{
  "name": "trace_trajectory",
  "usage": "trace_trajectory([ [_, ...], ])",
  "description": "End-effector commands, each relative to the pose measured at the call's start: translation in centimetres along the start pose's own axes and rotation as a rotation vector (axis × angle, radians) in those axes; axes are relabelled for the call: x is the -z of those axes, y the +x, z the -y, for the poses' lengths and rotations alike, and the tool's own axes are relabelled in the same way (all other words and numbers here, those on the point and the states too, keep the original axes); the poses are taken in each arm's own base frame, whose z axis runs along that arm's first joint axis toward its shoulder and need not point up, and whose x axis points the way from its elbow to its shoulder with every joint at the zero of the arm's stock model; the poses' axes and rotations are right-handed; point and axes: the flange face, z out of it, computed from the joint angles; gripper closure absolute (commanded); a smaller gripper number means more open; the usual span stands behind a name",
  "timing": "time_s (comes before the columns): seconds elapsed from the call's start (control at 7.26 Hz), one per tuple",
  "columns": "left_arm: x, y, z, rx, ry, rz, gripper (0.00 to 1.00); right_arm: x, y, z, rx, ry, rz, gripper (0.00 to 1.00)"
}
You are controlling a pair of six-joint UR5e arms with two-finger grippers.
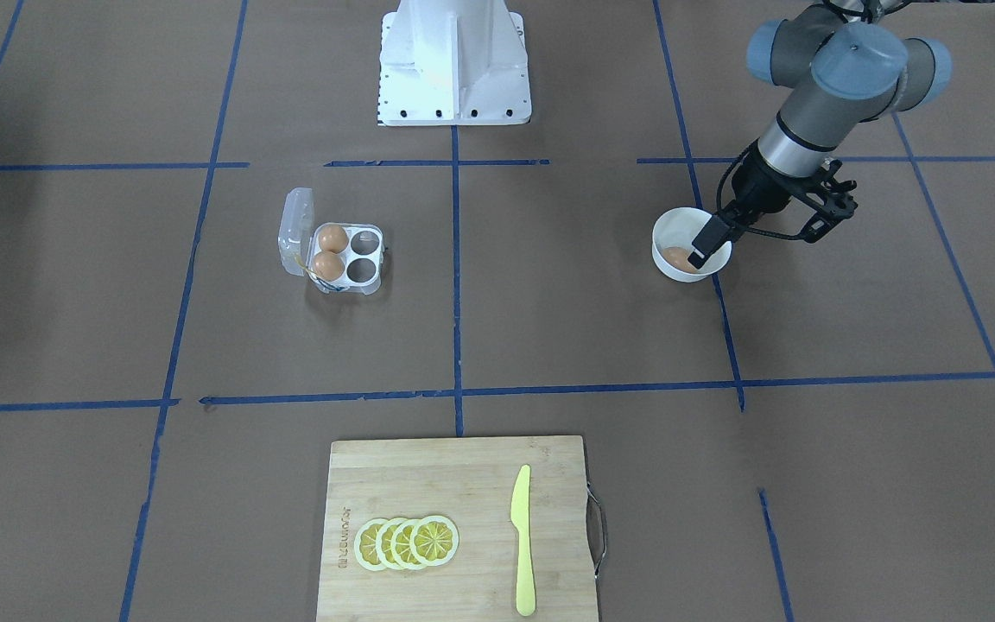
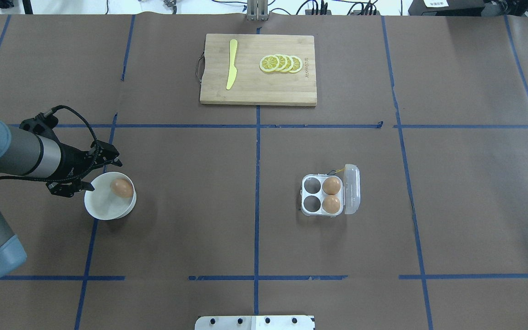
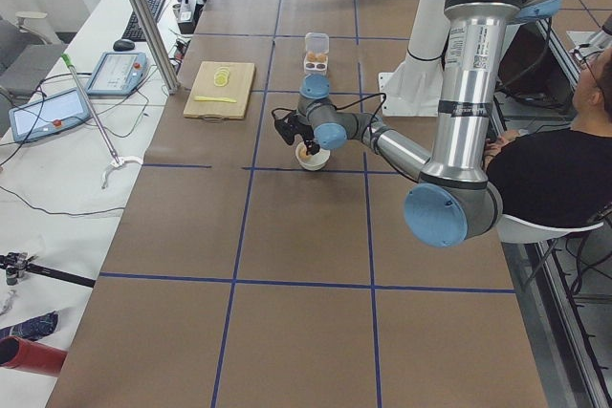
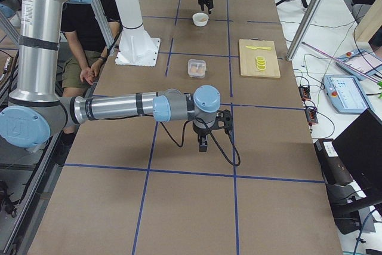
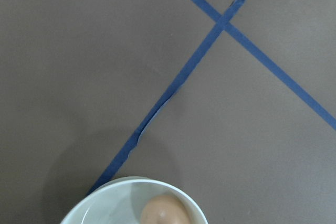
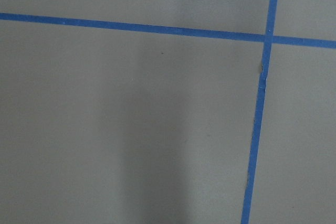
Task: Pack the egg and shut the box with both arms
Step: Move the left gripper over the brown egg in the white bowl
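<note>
At the left edge of the overhead view, the left gripper (image 2: pixel 102 175) hangs over the upper-left rim of the white bowl (image 2: pixel 101 205) with its fingers spread, and the egg (image 2: pixel 122 188) lies ungripped in the bowl just beside them. Right of centre, well apart from the bowl, the box (image 2: pixel 312 194) sits with its lid (image 2: pixel 352 190) open and two other eggs (image 2: pixel 332 185) in the cells by the lid. At top centre a cutting board (image 2: pixel 255 89) carries lemon slices (image 2: pixel 281 63) and a yellow knife (image 2: pixel 232 64); the right gripper (image 4: pixel 203 143) shows only in the right side view, where I cannot tell its fingers' state.
</note>
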Motion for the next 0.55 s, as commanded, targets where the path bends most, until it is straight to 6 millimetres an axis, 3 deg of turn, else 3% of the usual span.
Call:
trace_trajectory([
  [0.0, -1.2, -0.6, -0.9, 0.018, -0.002, 0.022, 0.21, -0.2, 0.1, -0.2, 0.011, 0.012, 0.005, 0.00],
  [0.41, -2.3, -1.1, -1.9, 0.005, -0.011, 0.044, 0.23, -0.4, 0.2, -0.2, 0.010, 0.009, 0.006, 0.00],
])
